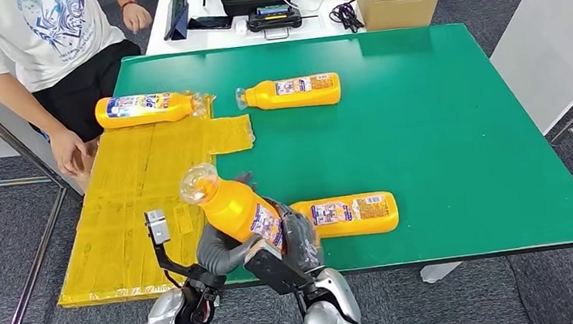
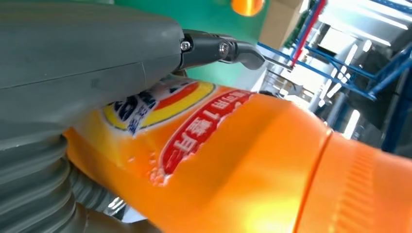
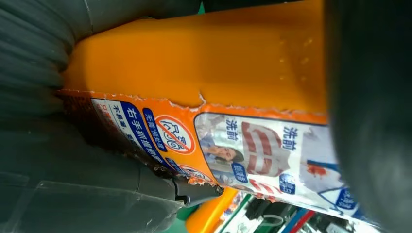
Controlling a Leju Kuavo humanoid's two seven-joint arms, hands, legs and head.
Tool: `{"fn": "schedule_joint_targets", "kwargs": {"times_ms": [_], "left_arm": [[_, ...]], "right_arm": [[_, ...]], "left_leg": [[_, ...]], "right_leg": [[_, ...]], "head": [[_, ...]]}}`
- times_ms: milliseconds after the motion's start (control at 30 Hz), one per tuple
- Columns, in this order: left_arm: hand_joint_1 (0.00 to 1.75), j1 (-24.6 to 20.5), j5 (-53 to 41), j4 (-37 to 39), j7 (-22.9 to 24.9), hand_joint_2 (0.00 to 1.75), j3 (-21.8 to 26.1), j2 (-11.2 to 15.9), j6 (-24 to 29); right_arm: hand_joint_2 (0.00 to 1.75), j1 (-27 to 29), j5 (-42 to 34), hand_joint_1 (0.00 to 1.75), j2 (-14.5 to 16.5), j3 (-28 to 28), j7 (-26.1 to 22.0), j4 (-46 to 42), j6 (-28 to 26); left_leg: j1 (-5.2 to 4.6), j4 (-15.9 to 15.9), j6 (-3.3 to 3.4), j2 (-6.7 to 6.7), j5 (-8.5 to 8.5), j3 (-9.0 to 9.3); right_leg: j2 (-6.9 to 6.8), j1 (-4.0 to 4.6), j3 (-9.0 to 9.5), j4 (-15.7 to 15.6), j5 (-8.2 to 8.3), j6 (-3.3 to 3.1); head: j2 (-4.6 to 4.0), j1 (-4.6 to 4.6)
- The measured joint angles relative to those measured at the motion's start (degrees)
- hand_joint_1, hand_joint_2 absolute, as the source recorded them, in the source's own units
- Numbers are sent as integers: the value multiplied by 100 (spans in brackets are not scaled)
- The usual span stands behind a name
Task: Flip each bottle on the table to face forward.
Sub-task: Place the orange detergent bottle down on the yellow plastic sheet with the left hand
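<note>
Currently, head view: held bottle raised off green table at near edge, tilted, cap end up; right hand clasps its lower body, left hand open against it. Three more bottles lie flat: near bottle, far middle bottle, far left bottle on yellow mat. Judged: flipping in progress, most work remaining.

Left wrist view: left hand pressed on label, fingers stretched out.

Right wrist view: right hand clamped against back label.
</note>
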Motion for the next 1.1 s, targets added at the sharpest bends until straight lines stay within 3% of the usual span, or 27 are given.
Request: {"fn": "schedule_joint_targets", "kwargs": {"times_ms": [333,467,567,700,967,1000,1100], "left_arm": [[0,-22,-45,81,8,175,151,29,109],[61,-20,-167,95,-31,175,162,50,187],[61,-18,-252,95,-105,175,167,54,240],[175,-17,-269,95,-139,175,172,54,261],[175,-18,-429,90,-230,175,213,56,272],[175,-19,-463,80,-249,175,217,56,291],[175,-23,-555,27,-304,175,228,56,365]], "right_arm": [[175,-255,-359,175,19,311,-50,725,57],[175,-341,-536,175,27,410,-69,884,32],[175,-381,-596,175,31,450,-71,948,23],[175,-416,-612,175,36,463,-72,1002,22],[175,-426,-671,171,37,462,-109,1012,-22],[175,-425,-674,135,37,460,-108,999,-29],[44,-415,-642,7,37,441,-66,921,-67]], "left_leg": [[0,0,0,1,0,1],[0,0,0,0,0,1],[0,0,0,0,0,0],[0,0,0,0,0,0],[0,0,0,0,0,1],[0,0,0,0,0,1],[0,0,0,0,0,1]], "right_leg": [[0,1,-2,0,0,0],[0,1,-2,0,0,0],[0,0,-1,0,0,0],[0,0,-1,0,0,0],[0,1,-2,0,0,0],[0,1,-2,0,0,0],[0,0,-1,0,0,0]], "head": [[0,-1],[0,-1],[0,-1],[0,0],[0,-1],[0,0],[0,1]]}}
